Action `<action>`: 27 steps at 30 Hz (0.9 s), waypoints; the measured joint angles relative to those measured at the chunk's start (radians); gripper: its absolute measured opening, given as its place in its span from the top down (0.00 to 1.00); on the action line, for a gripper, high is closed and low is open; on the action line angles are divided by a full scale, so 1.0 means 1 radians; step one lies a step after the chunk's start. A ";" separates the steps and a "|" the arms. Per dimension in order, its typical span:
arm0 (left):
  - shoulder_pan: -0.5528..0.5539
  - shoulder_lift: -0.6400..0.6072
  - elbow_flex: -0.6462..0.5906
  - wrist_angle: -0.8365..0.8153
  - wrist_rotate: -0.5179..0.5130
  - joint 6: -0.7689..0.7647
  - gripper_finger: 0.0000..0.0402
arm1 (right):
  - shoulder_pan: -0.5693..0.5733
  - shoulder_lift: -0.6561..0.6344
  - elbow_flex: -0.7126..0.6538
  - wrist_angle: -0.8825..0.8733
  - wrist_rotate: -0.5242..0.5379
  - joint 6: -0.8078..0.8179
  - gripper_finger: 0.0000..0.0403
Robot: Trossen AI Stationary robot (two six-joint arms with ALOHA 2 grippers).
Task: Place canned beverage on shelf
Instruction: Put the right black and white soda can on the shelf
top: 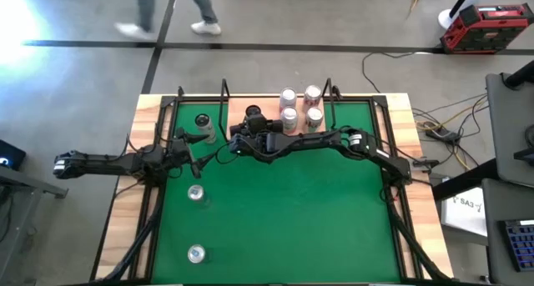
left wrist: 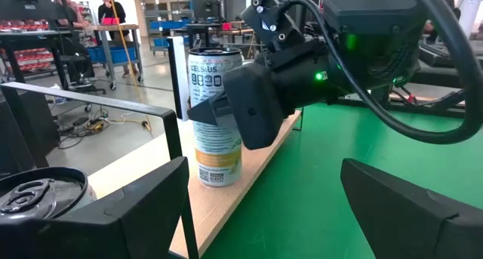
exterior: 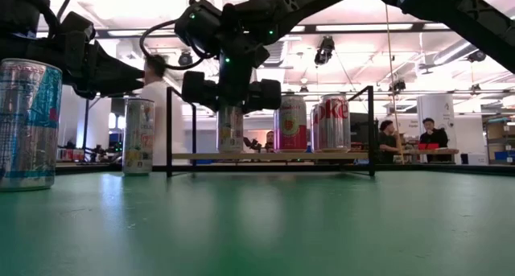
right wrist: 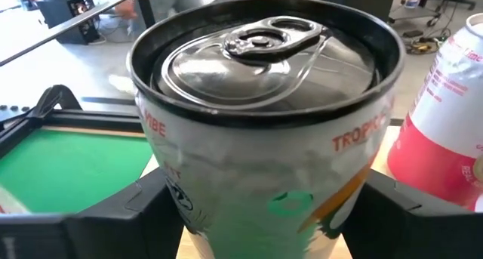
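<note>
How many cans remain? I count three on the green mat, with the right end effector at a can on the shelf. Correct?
Yes. The high view shows three cans on the mat. The right end effector is at a can on the shelf, as you say.

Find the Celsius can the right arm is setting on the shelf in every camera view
High: dark top just beyond the right gripper, shelf's left-centre.
Low: Celsius can stands on the shelf, below the gripper.
Left wrist: centre, on the board.
Right wrist: fills the frame.
Shared landmark: the neighbouring pink can.
</note>
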 joint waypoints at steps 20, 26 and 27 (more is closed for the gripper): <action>0.000 0.000 0.000 0.000 0.000 0.000 0.17 | 0.011 -0.011 0.000 -0.008 -0.011 -0.034 0.09; 0.000 0.000 0.000 0.000 0.000 0.000 0.17 | 0.024 -0.027 0.000 -0.015 -0.011 -0.048 0.09; 0.000 0.000 0.000 0.000 0.000 0.000 0.17 | 0.026 -0.031 0.000 -0.020 -0.011 -0.048 0.09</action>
